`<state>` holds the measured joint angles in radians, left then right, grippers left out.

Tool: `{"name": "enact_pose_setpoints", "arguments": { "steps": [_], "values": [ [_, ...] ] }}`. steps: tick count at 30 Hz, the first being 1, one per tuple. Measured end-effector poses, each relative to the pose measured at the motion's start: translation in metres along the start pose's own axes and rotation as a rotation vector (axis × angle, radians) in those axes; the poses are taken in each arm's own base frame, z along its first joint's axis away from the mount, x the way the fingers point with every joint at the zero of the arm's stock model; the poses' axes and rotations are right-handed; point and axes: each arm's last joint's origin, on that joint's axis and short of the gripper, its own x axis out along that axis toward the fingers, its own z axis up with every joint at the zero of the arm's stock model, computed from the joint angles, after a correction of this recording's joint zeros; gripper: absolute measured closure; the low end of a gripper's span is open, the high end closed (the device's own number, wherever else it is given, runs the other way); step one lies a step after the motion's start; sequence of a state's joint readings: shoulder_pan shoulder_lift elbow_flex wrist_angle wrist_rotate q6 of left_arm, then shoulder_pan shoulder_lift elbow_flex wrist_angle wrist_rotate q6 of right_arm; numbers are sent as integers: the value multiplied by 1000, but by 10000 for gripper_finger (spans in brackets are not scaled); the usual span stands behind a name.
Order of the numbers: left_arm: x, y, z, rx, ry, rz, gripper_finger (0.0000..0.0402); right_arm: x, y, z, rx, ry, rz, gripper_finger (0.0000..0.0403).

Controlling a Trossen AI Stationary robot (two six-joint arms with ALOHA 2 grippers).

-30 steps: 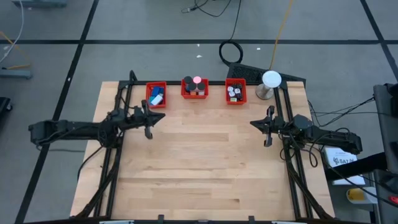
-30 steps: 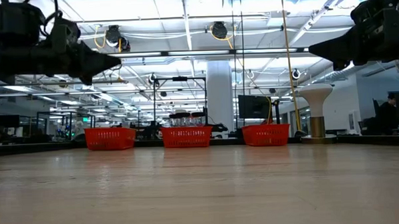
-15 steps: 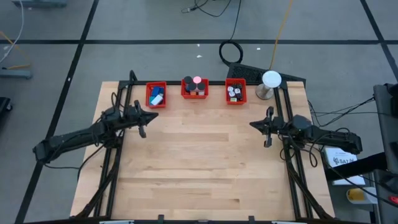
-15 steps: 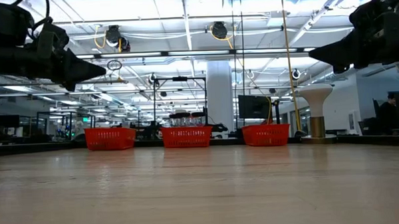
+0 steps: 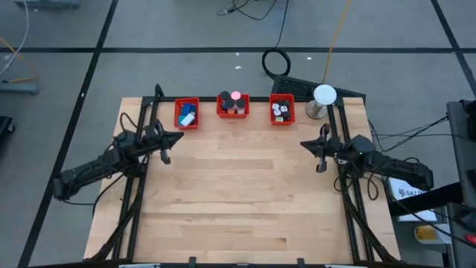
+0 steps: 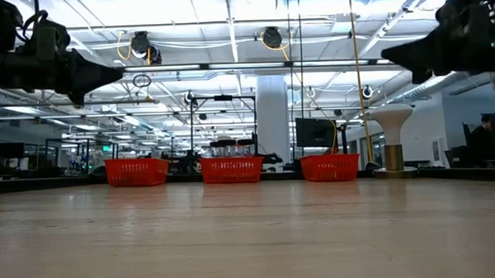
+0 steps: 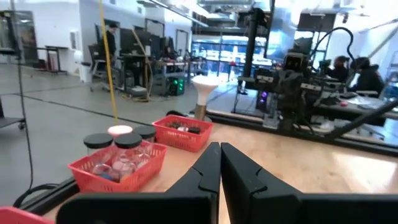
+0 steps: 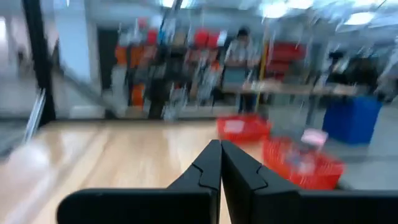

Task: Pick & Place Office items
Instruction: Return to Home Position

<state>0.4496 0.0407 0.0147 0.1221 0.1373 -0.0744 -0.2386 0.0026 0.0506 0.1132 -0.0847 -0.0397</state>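
The left gripper [image 5: 171, 138] and right gripper [image 5: 306, 145] are clenched empty; the office items [image 5: 187, 116] sit in red bins [image 5: 177, 105], well apart from both.

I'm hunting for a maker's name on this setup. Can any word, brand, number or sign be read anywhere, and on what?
Nothing can be read with confidence.
White label beyond the right edge of the table: dark print, too small to read.
Red bins and the office items in them: no lettering visible.
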Motion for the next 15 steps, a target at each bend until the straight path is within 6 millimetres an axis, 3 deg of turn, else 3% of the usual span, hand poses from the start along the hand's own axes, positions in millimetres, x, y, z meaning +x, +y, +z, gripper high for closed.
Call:
{"name": "enact_pose_setpoints", "arguments": {
  "steps": [15],
  "values": [
    [-3, 2, -4, 38, 34, 51, 395, -4, -22, -5, 76, 31, -135, 403]
  ]
}}
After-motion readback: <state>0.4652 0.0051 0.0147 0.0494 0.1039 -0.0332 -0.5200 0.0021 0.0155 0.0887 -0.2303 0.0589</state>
